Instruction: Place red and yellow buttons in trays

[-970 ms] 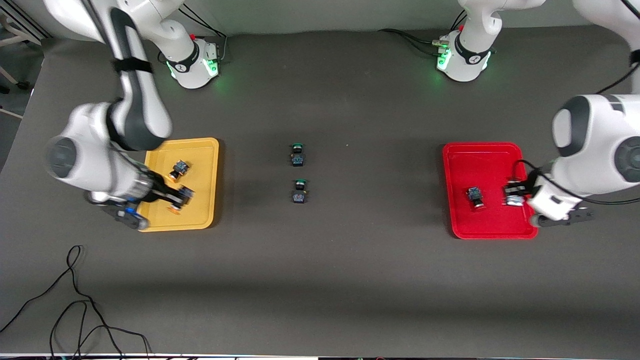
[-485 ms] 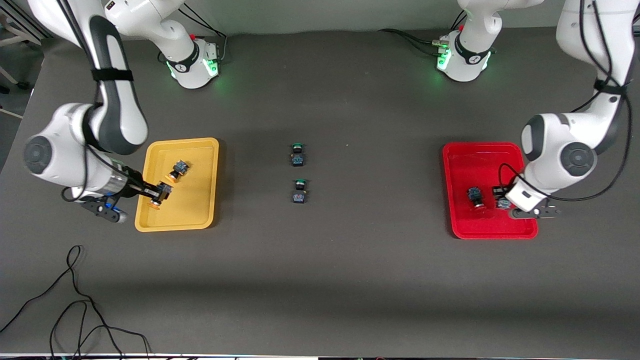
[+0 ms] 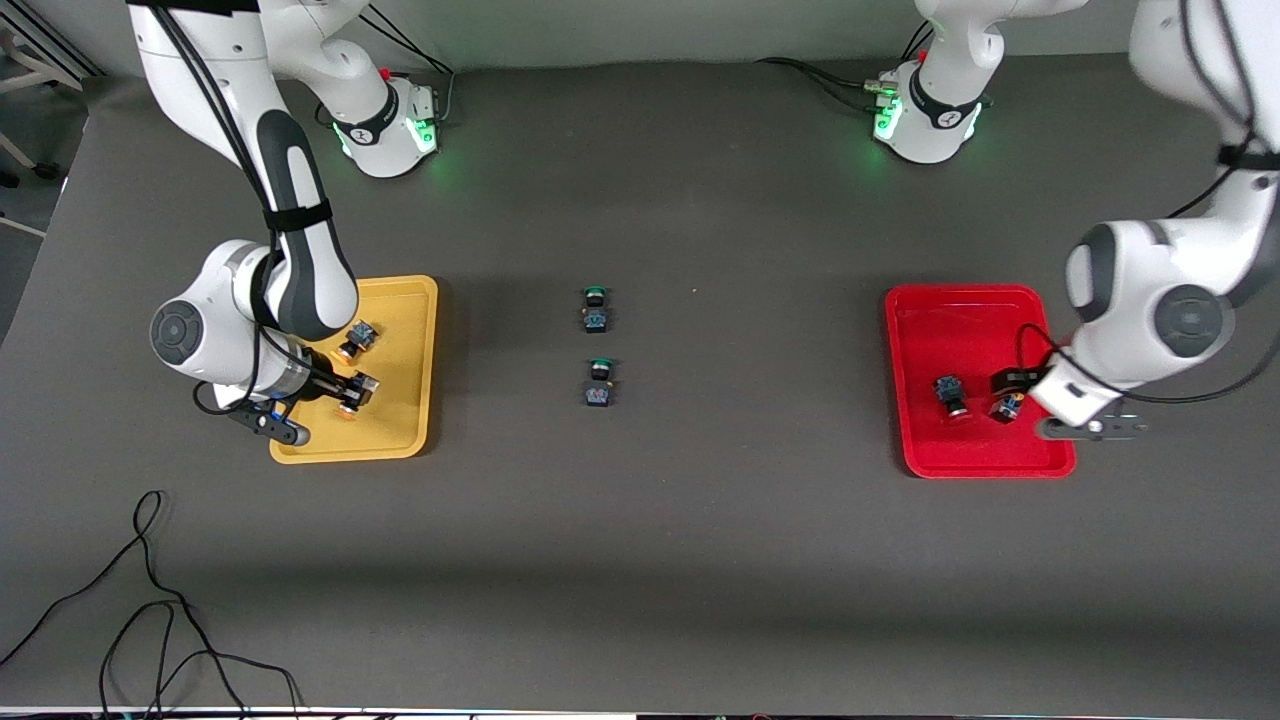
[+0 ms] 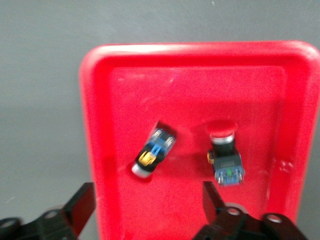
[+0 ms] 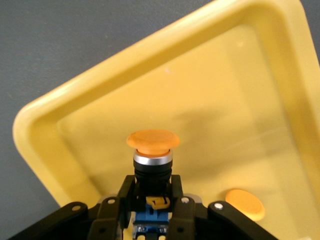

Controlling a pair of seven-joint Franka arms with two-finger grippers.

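Clock set from the front camera, twelve toward the robots' bases. Shallow rectangular yellow plastic tray (image 3: 405, 300) at nine o'clock on the dark grey table (image 3: 700, 560); matching red plastic tray (image 3: 960, 310) at three. Right gripper (image 3: 355, 388) low over the yellow tray's six o'clock half, clamped on the black-and-blue body of a small orange-yellow-capped push-button switch (image 5: 152, 150), cap pointing away from the wrist. Whether it touches the tray floor, cannot tell. A second orange-yellow-capped switch (image 3: 358, 338) lies on its side in the same tray, at about twelve from the held one. Left gripper (image 4: 147, 210) hovers over the red tray, fingers spread wide, holding nothing. Two red-capped switches lie on the tray floor: one (image 3: 950, 392) near the middle, the other (image 3: 1005, 408) at about three from it, just beside one finger. Two green-capped switches (image 3: 594, 310) sit at the table's centre, apart from both trays, one at six from the other. Handling, as a judgement: these switches look light, rigid and hard-shelled, not fragile. The round, domed cap looks likely to slip or roll. The squarish body with flat flanks is the place to pinch, as the right gripper does. Small footprint, so they tip onto their sides when set down. No brand, label or writing legible on switches or trays.
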